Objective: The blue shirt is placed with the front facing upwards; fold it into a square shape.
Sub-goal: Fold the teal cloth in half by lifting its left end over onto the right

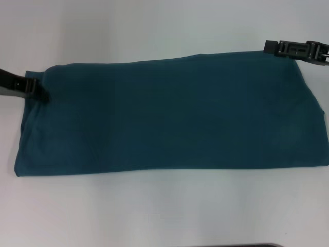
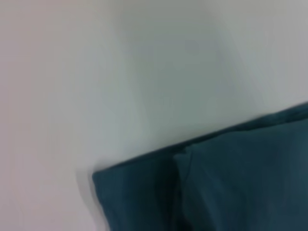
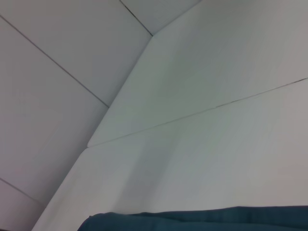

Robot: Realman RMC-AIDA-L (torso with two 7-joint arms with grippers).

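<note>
The blue shirt [image 1: 169, 118] lies flat on the white table as a long folded band running left to right, with a plain side up and no lettering showing. My left gripper [image 1: 41, 91] is at the band's far left corner, right at the cloth. My right gripper [image 1: 272, 48] is at the far right corner, just over the edge of the fabric. In the left wrist view a layered corner of the shirt [image 2: 240, 183] shows close up. The right wrist view catches only a strip of the shirt's edge [image 3: 202, 219].
The white table [image 1: 154, 31] runs all around the shirt, with bare surface behind and in front of it. A dark strip [image 1: 257, 245] shows at the near edge. In the right wrist view the table's far edge [image 3: 120, 96] shows against pale panels.
</note>
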